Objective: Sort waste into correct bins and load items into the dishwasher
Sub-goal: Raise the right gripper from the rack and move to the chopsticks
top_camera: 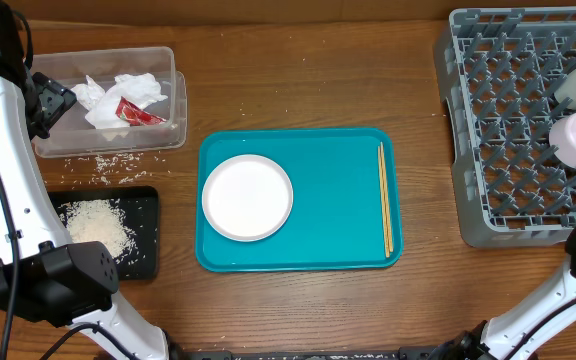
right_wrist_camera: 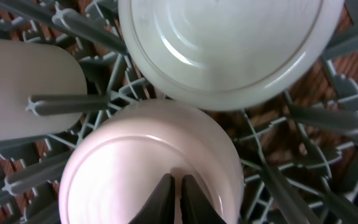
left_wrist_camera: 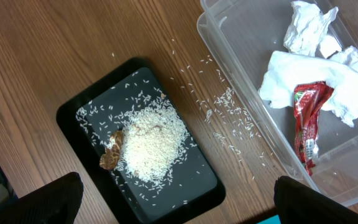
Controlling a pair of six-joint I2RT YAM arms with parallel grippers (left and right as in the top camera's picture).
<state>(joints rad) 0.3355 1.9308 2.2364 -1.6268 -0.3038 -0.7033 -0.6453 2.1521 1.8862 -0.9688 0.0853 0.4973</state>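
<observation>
A small white bowl (right_wrist_camera: 148, 168) sits among the pegs of the grey dish rack (top_camera: 498, 150), right of the teal tray (top_camera: 338, 230). It is just beside a second white bowl (right_wrist_camera: 229, 43) and a third white piece (right_wrist_camera: 23, 93) that could be a cup or a bowl.

The right gripper (right_wrist_camera: 173, 190) hangs directly over the first bowl with its fingers pressed together and nothing visible between them. Whether they touch the bowl I cannot tell.

The step in hand looks like loading the rack, with this bowl apparently placed. On the teal tray the round white plate (top_camera: 247, 197) lies towards the left, and the wooden chopsticks (top_camera: 385, 200) lie along the right edge, not yet loaded.

The next move probably calls for spreading the fingers while still over the rack.

Left of the teal tray, the left gripper (left_wrist_camera: 176, 186) hovers wide apart over the black tray (top_camera: 148, 230) of rice (left_wrist_camera: 151, 143) and a brown scrap (left_wrist_camera: 112, 152). Beyond that, the clear tub (top_camera: 173, 100) holds tissue (left_wrist_camera: 328, 87) and a red wrapper (left_wrist_camera: 306, 118). Stray grains (left_wrist_camera: 229, 118) lie on the table between them.
</observation>
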